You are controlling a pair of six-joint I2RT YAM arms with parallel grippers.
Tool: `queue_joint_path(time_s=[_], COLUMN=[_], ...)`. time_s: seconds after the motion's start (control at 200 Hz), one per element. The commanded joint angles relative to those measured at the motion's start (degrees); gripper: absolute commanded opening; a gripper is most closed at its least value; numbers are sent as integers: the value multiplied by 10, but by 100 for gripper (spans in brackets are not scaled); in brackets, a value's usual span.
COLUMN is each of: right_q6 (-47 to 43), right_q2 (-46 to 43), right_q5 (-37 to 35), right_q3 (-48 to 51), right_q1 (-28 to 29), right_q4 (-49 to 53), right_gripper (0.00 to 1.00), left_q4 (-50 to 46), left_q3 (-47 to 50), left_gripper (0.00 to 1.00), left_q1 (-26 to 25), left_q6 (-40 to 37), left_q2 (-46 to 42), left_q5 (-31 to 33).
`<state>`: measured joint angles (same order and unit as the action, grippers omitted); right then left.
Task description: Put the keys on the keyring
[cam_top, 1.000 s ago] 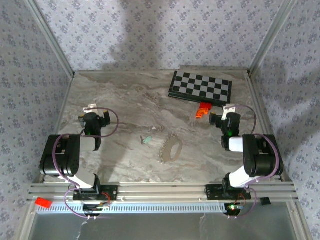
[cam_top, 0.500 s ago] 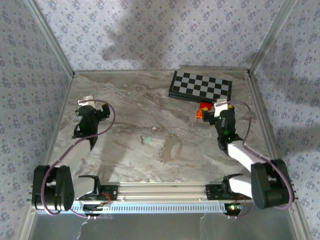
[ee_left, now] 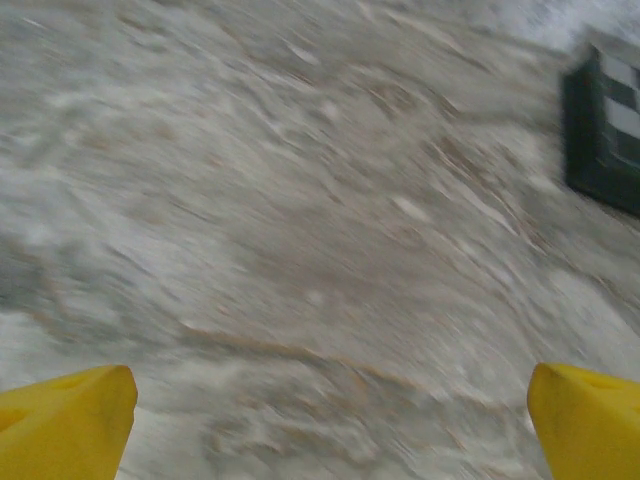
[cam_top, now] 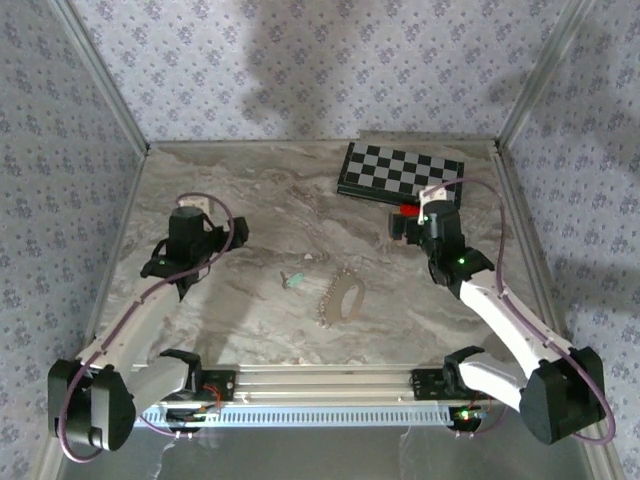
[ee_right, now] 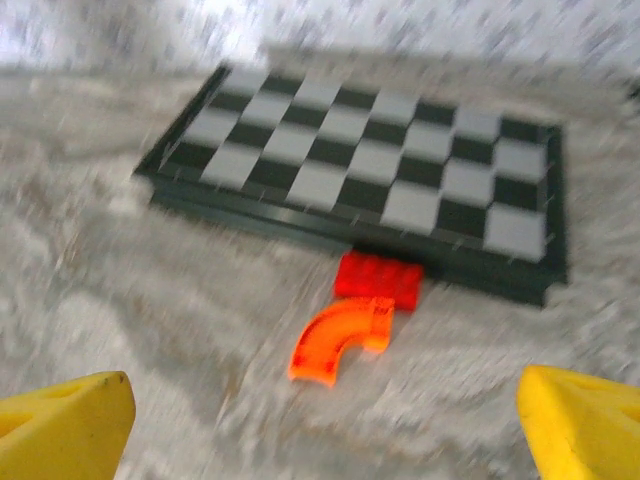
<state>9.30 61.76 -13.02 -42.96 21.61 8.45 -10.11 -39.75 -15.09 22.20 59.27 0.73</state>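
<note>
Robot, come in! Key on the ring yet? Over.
Left gripper, right gripper: jaws open, empty. Tiny teal-green key beside thin silvery metal keyring, apart, untouched. Nothing between them.

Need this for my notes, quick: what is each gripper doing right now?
Left gripper: open, nothing between its pads.
Right gripper: open, nothing between its pads.

The counter (cam_top: 250,200) is grey-beige marble with brown veins. The chessboard (cam_top: 400,172) has black and white checks and a dark green edge. The block (ee_right: 378,279) is red, the curved piece (ee_right: 338,340) orange, the key (cam_top: 293,280) teal, and the keyring (cam_top: 345,298) pale silvery-tan. The pads (ee_left: 65,425) of the left hand (ee_left: 325,425) and right hand (ee_right: 325,425) are yellow.
</note>
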Motion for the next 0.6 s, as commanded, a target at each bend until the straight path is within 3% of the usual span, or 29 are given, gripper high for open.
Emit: queue_joint_path(time_s=[0.0, 0.135, 0.265, 0.595], right_q6=[29, 46, 57, 67], right_q2=[18, 42, 51, 100], right_q5=[88, 145, 178, 289], right_q3=[-10, -11, 1, 57], right_q1=[22, 48, 68, 55], right_q4=[92, 122, 133, 66], right_gripper=[100, 100, 100, 88], left_q4=[-41, 3, 17, 92], left_q3=[-23, 3, 20, 50], left_gripper=[100, 100, 100, 100], left_q1=[-42, -110, -171, -247], left_q6=[7, 4, -8, 21], left_q2=[-10, -16, -10, 13], left_q5=[-83, -135, -146, -192])
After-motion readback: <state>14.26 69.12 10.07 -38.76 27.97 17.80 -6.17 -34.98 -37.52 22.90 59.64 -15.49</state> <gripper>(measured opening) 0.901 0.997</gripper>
